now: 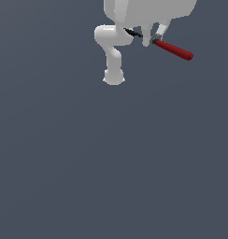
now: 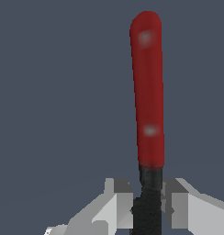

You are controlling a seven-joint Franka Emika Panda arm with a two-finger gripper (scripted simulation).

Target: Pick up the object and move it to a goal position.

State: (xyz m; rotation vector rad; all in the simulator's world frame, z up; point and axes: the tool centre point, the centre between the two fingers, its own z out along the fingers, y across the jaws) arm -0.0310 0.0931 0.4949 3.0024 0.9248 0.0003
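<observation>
Pick looks done: the gripper [image 2: 148, 202] is clamping the tool [image 1: 174, 49] on its dark shaft just below the red handle [image 2: 148, 92], jaws narrowed against it on both sides. In the exterior view the tool is sitting high near the top edge, handle slanting down toward that view's right, black tip [image 1: 131, 32] poking toward the arm [image 1: 113, 56]. It appears lifted off the grey floor [image 1: 111, 163], though height is hard to judge. Left, by my reading: carrying to the goal; no goal marker is showing. Nothing else is showing on the floor around it.
</observation>
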